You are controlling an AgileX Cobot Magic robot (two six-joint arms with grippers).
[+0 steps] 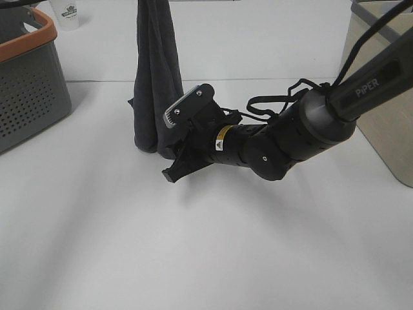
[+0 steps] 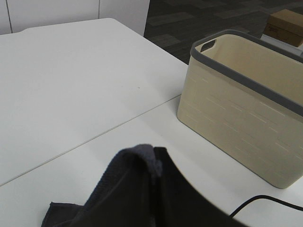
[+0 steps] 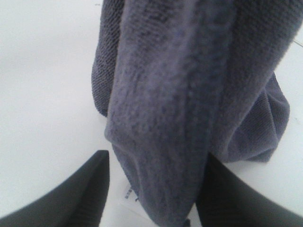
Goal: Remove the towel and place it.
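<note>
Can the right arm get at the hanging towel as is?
Probably yes: the right tool straddles the lower end of the towel, jaws open on either side, nothing else in between.

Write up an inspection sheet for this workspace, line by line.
Surface: white table, with a seam across it.
Job's things: dark towel hanging upright, its lower end resting on the table.
Clutter: grey basket with an orange rim, white cup, beige basket.
Grippers: right gripper open, fingers either side of the towel's lower part; left gripper shut, the towel's top bunched at it.
Cables: black cable looped along the right arm; another over the table.
Surroundings: dark carpet, cardboard box.
</note>
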